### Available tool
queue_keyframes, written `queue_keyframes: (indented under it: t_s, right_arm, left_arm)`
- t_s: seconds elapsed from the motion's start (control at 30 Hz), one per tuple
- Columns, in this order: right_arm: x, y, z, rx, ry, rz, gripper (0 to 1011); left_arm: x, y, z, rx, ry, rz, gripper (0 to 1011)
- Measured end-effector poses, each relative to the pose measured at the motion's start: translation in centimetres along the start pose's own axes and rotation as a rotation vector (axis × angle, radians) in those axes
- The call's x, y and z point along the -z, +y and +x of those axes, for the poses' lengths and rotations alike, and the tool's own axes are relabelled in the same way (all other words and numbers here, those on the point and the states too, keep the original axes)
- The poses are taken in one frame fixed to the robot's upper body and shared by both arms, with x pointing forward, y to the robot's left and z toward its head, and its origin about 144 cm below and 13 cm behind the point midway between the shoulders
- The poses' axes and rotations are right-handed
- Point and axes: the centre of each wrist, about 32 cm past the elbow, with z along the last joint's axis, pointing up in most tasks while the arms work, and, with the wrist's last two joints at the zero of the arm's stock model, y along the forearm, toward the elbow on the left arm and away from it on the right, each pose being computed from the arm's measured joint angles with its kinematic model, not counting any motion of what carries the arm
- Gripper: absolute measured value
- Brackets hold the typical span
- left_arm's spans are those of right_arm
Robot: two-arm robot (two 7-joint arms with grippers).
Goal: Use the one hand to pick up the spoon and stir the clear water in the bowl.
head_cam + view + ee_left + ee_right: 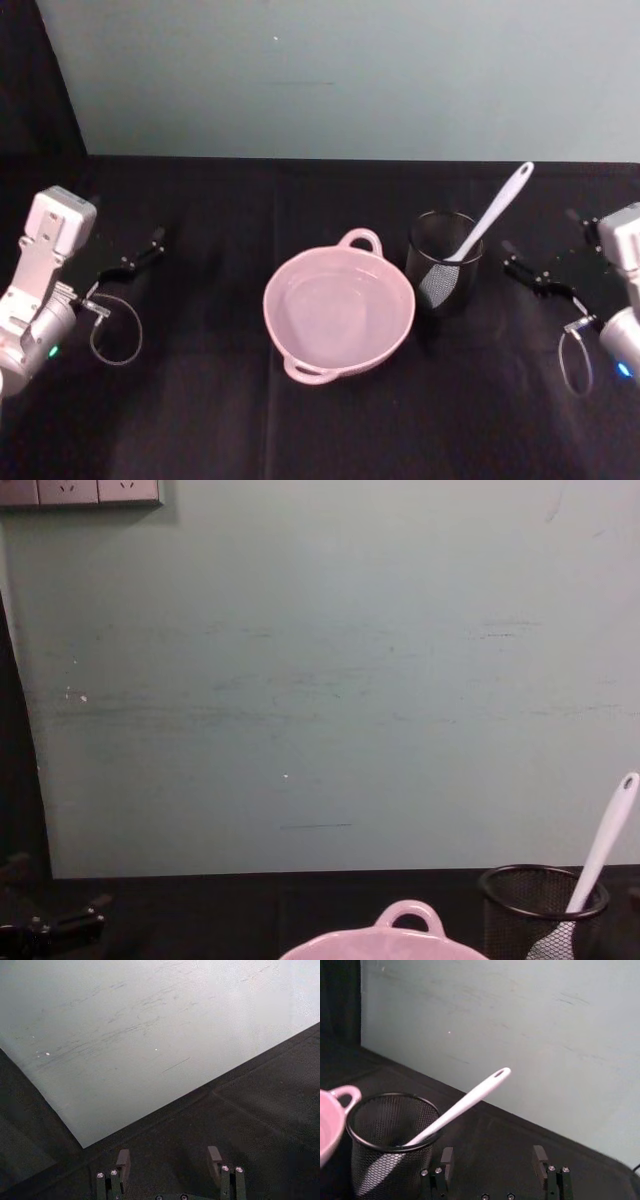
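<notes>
The pale pink bowl [270, 305] sits at the middle of the black table with clear water in it; its loop handle [408, 916] points toward the wall. The white spoon [495, 212] stands head-down in a black mesh cup [445, 264] just right of the bowl, with its handle [465, 1102] leaning up and to the right. My right gripper [538, 240] hovers open to the right of the cup, a short way off. Far to the left of the bowl, my left gripper [128, 235] is open and holds nothing.
A pale green wall [320, 680] closes off the back of the table. Bare black cloth [200, 400] lies between the left gripper and the bowl. Grey cable loops [115, 340] hang under both wrists.
</notes>
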Motion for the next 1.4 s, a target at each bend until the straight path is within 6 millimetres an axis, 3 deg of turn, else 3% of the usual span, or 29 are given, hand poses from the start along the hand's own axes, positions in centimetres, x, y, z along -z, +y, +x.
queue_keyframes:
  t_s: [0.23,0.47,1.03,1.27,1.4]
  right_arm:
    - [-0.5,-1.3,0.4,0.003,0.24,0.011,1003]
    - [-0.9,-1.0,0.8,-0.043,0.501,0.024,1002]
    - [-0.5,4.1,1.2,-0.144,0.896,0.103,1003]
    - [-0.4,4.8,1.2,-0.133,0.947,0.123,883]
    - [-0.4,4.9,1.2,-0.137,0.959,0.129,762]
  left_arm:
    - [0.0,0.0,0.0,0.0,0.0,0.0,1011]
    - [0.0,0.0,0.0,0.0,0.0,0.0,1011]
    - [0.0,0.0,0.0,0.0,0.0,0.0,1011]
    - [0.0,0.0,0.0,0.0,0.0,0.0,1011]
    - [0.0,0.0,0.0,0.0,0.0,0.0,1011]
